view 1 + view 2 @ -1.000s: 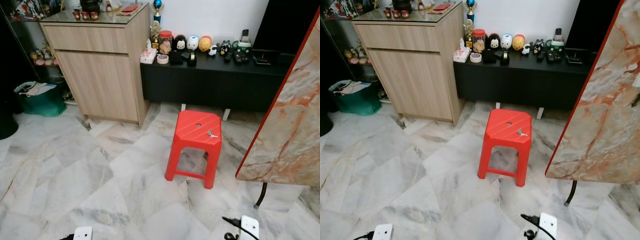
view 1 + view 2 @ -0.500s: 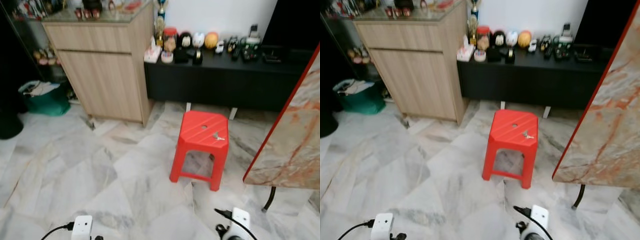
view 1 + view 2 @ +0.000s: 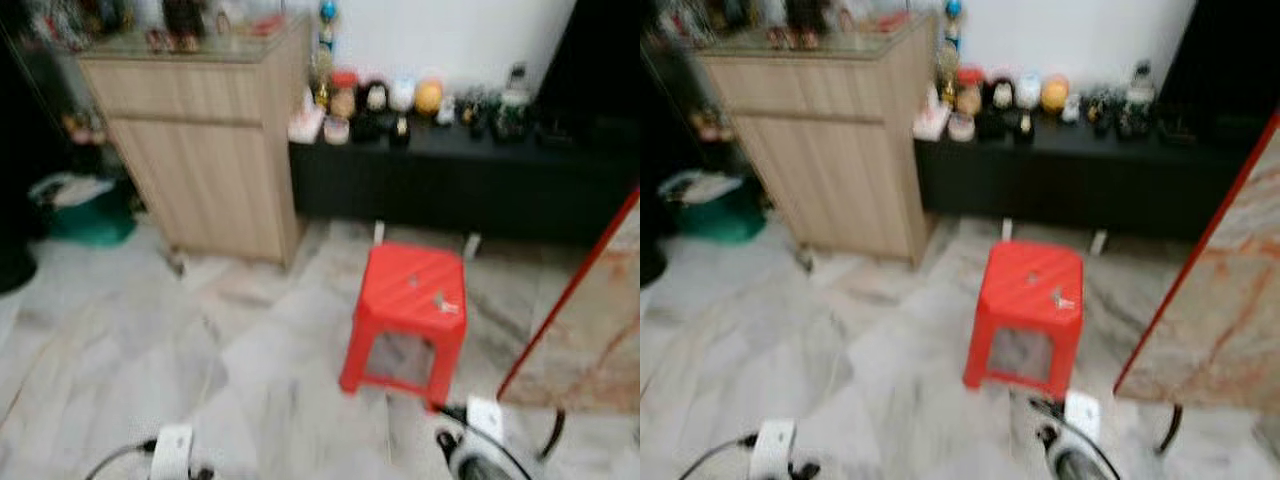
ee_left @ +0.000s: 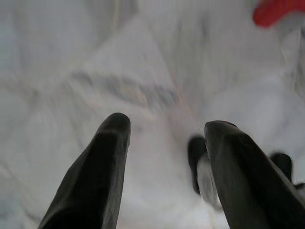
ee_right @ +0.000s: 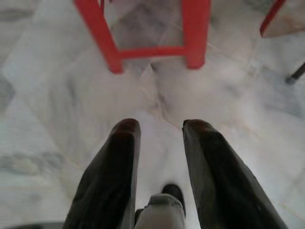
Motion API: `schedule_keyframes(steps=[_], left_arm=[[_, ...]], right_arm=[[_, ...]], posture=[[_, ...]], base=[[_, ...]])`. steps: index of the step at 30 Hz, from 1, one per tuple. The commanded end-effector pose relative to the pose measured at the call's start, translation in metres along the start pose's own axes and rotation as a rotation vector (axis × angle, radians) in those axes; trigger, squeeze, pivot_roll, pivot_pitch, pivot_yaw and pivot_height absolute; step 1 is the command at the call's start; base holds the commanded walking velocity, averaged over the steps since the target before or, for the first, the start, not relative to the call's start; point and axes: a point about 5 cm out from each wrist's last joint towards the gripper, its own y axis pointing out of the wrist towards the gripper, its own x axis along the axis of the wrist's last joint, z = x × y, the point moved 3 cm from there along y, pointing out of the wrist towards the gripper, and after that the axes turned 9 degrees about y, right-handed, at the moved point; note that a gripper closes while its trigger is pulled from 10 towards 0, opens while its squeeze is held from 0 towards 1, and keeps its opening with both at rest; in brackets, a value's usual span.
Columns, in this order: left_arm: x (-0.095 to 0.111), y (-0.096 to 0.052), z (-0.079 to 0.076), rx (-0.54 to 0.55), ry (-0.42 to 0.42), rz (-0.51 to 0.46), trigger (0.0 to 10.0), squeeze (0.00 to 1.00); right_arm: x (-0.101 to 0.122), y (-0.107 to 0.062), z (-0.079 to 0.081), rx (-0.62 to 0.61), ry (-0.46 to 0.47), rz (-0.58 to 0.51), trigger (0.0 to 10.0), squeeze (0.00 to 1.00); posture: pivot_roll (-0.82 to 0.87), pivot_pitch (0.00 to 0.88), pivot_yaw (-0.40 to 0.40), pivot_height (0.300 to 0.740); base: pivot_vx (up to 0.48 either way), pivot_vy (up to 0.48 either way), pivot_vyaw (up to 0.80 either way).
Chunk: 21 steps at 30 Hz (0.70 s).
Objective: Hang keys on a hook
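On top of the red plastic stool [image 3: 410,300], near its right edge, the small metal keys [image 3: 441,301] are lying, blurred. Behind the stool a long black low cabinet [image 3: 450,180] is carrying round figurines, with a tall wooden cabinet [image 3: 200,150] just beside it. A red-edged marble-patterned slab [image 3: 1210,320] is leaning at the right. Underneath, glossy veined marble floor [image 3: 150,340] is spreading. Both the left gripper [image 4: 162,129] and right gripper [image 5: 157,125] are hanging low over the tiles, fingers apart, holding nothing.

Each pincer is showing two long, tapered black fingers [image 5: 121,176] — smooth and rounded. White wrist blocks [image 3: 171,450] are trailing black cables.
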Motion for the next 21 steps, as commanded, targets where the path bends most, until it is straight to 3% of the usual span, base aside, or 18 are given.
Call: schedule_keyframes(steps=[1,7,10,14,21], left_arm=[[0.001,0.001,-0.003,-0.015,0.009,0.008,10.0,0.00],[0.009,0.003,-0.005,-0.006,0.001,0.001,10.0,0.00],[-0.010,0.000,-0.016,-0.018,-0.002,0.026,10.0,0.00],[-0.016,-0.002,-0.023,-0.021,-0.018,0.029,10.0,0.00],[-0.032,-0.006,-0.031,-0.027,-0.038,0.041,10.0,0.00]], right_arm=[[0.005,-0.001,-0.011,-0.028,0.018,-0.017,10.0,0.00],[0.004,-0.002,-0.020,-0.060,0.070,-0.025,10.0,0.00],[0.002,-0.003,-0.025,-0.080,0.060,-0.023,10.0,0.00],[0.004,-0.005,-0.033,-0.091,0.050,-0.034,10.0,0.00],[0.006,-0.004,-0.031,-0.072,0.002,-0.027,10.0,0.00]], posture=[[-0.07,0.000,0.065,0.709],[-0.05,0.000,0.046,0.709],[-0.04,0.000,0.034,0.709],[-0.01,0.000,-0.008,0.709],[-0.01,0.000,-0.025,0.709]], base=[[0.319,0.000,0.00],[0.316,0.000,0.00],[0.316,0.000,-0.78],[0.313,0.000,0.00],[0.310,0.000,0.00]])
